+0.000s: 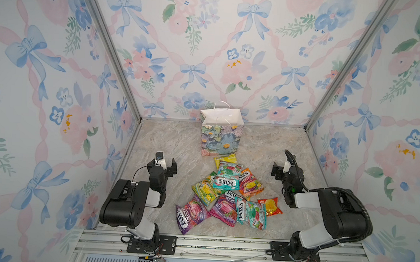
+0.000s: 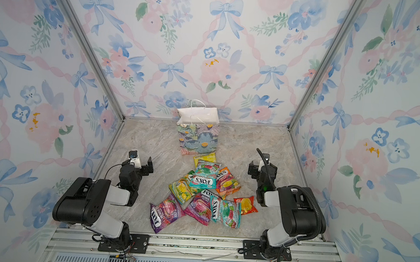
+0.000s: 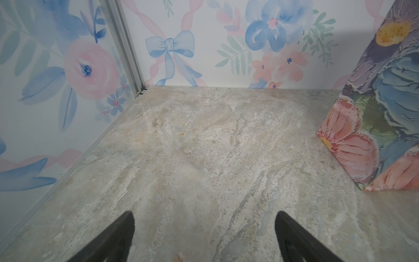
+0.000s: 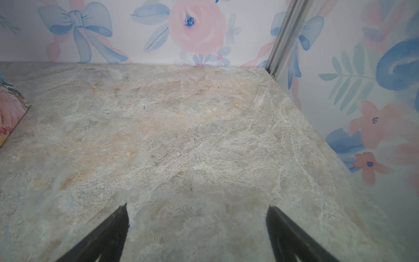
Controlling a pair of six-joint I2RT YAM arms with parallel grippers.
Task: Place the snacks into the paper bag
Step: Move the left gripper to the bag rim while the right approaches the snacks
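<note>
The left gripper [image 3: 204,214] at nine o'clock of the snacks [image 1: 226,183] and right gripper [image 4: 197,206] at three gaped wide, empty; the bag [image 1: 220,139] stood upright at twelve.

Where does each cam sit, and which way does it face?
Both top views: high above the front rail, looking down toward the back wall; left arm, right arm, snacks, bag.
Left wrist: low, facing the back-left corner; open left gripper.
Right wrist: low, facing the back-right corner; open right gripper.
Shared: both wrist views catch the bag's edge and the table.
</note>
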